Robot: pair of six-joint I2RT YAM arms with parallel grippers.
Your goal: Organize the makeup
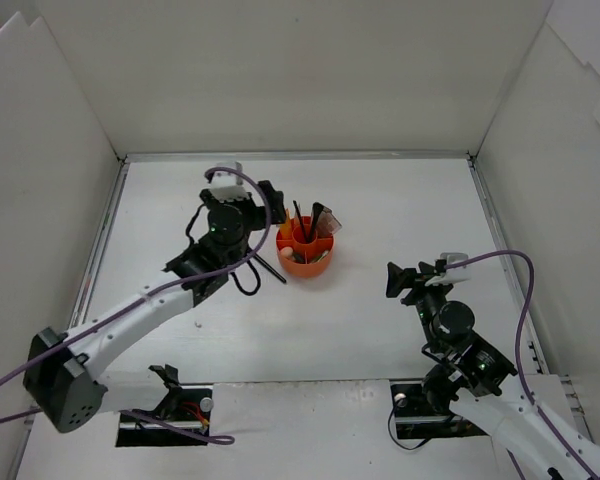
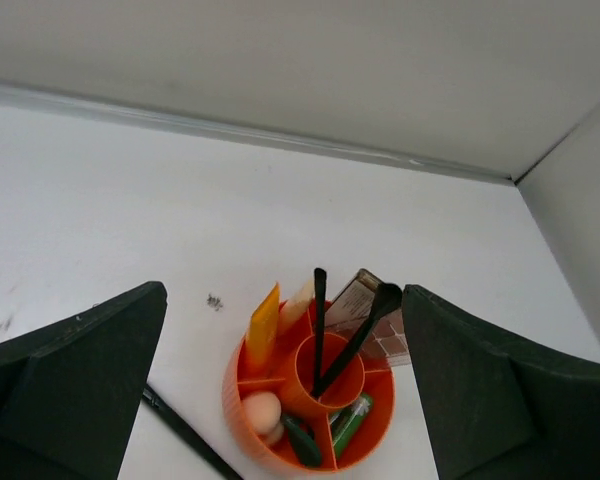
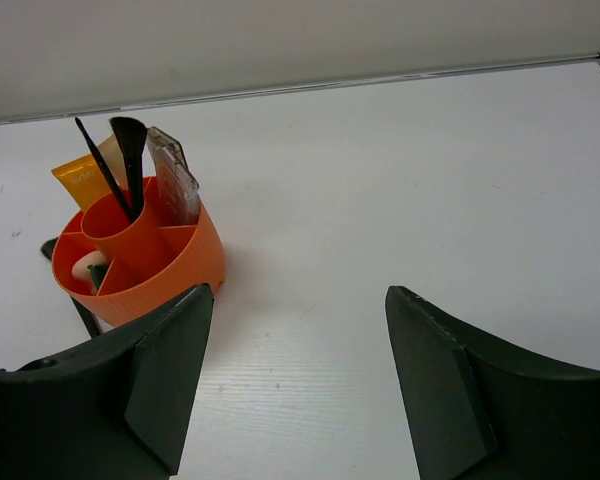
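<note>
Makeup (image 2: 263, 328) stands in the holder (image 2: 238, 398) just ahead of the left end effector (image 2: 284, 292), fingers apart.

Top cam overhead sees whole table (image 1: 360, 320); both wrist cams sit well above it, facing the holder (image 3: 170, 270).

White table (image 1: 380, 210), orange holder (image 1: 306, 268), black brush (image 1: 272, 270)

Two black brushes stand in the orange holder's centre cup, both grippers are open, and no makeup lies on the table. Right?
No: a thin black brush lies on the table beside the orange holder, as the left wrist view shows. Two brushes do stand in its centre cup, and the left gripper and right gripper are open.
</note>
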